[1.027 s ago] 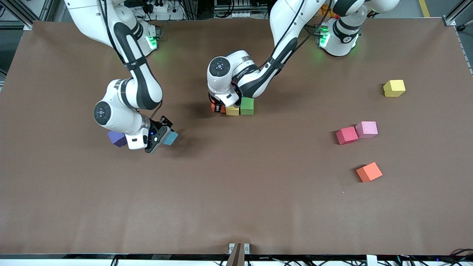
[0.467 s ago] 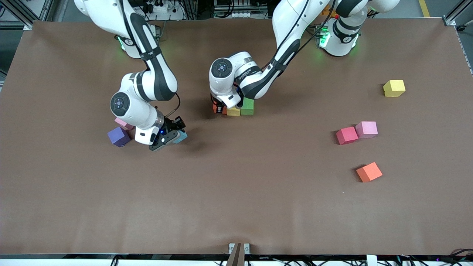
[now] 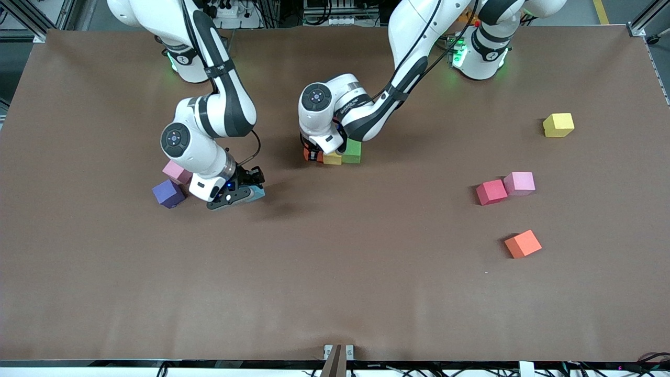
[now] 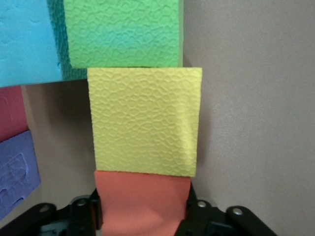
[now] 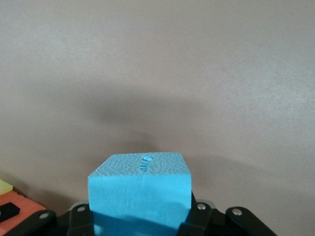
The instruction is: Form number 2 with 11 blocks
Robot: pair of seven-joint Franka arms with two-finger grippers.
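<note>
Blocks are lying scattered over the brown table point(image 3: 335, 272), and no readable writing or brand is showing on any of them. The right gripper point(image 3: 242, 191) is hanging over the table toward the right arm's end, its jaws clamping a blue block point(image 5: 139, 194). Just beside it a purple block point(image 3: 168, 193) and a pink block point(image 3: 176, 171) are sitting on the table, corners nearly touching.

The left gripper point(image 3: 320, 152) is reaching down at mid-table, where the number 2 is only partly laid: an orange-red block point(image 4: 141, 201) is sitting between its fingers, touching a yellow block point(image 4: 145, 120), which is touching a green block point(image 4: 123, 32). Whether those jaws are pressing the orange-red block or standing free of it cannot be told.

Toward the left arm's end, a second yellow block point(image 3: 558, 125), a red block point(image 3: 491, 192) touching a second pink block point(image 3: 519, 184), and an orange block point(image 3: 523, 244) are lying loose.
</note>
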